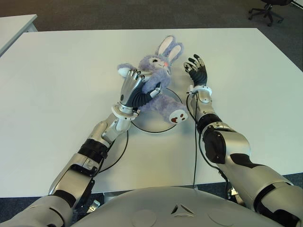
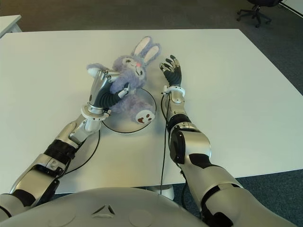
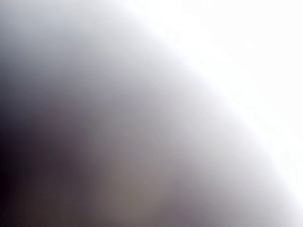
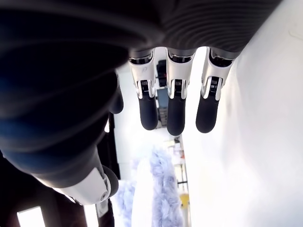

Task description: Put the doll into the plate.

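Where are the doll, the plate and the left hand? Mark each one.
doll (image 1: 158,64): left eye view, on its face.
plate (image 1: 156,127): left eye view, on the near rim.
left hand (image 1: 134,89): left eye view, on the back of the hand gripping the doll.

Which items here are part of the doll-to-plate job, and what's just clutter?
Job:
- doll, purple plush rabbit, lying over the plate
- plate, white, under the doll
- left hand, fingers closed on the doll
- right hand, open, beside the doll on its right

Clutter:
- office chair, beyond the table
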